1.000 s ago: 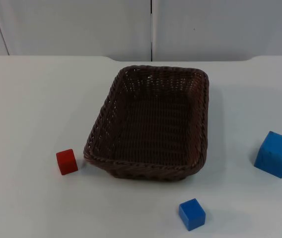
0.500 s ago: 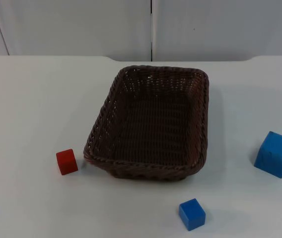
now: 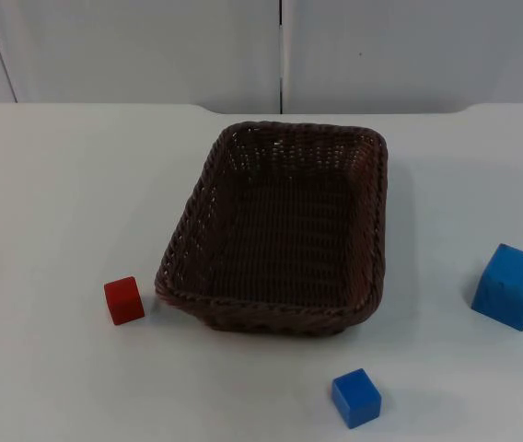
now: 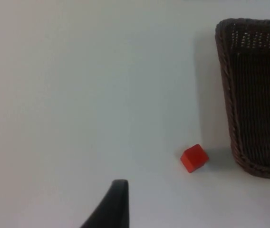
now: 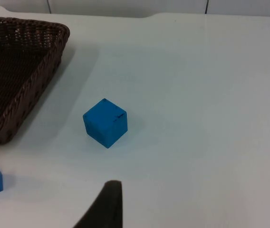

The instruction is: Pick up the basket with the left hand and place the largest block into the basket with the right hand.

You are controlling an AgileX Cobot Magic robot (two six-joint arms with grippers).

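Nothing grasped yet; basket and blocks all resting on the white table (image 3: 50,184).

Brown wicker basket (image 3: 280,230) mid-table, long axis running away toward the partition wall; small red block (image 3: 124,300) just beside its near left corner, small blue block (image 3: 355,398) in front. Largest blue block (image 3: 511,286) well right of the basket, ahead of the right gripper (image 5: 107,209) and nearer that arm. Left gripper (image 4: 111,206) facing bare table, basket off to its side. Finger spread: cannot tell for either.

One black fingertip (image 4: 113,206) per wrist view (image 5: 107,206) — both above the table.
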